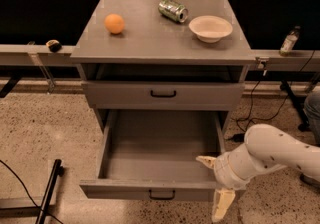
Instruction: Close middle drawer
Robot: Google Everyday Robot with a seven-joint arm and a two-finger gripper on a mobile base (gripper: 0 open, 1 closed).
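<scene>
The middle drawer of the grey cabinet is pulled far out, and its plain grey inside is empty. Its flat front with the small black bar handle faces me at the bottom of the view. My gripper is at the right end of that front. It is open, with one cream finger just inside the drawer's front right corner and the other finger hanging in front of and below the front panel. My white arm reaches in from the right.
The first drawer above is shut. On the cabinet top lie an orange, a tipped green can and a white bowl. A bottle stands at the right. A black stand leg lies on the floor at the left.
</scene>
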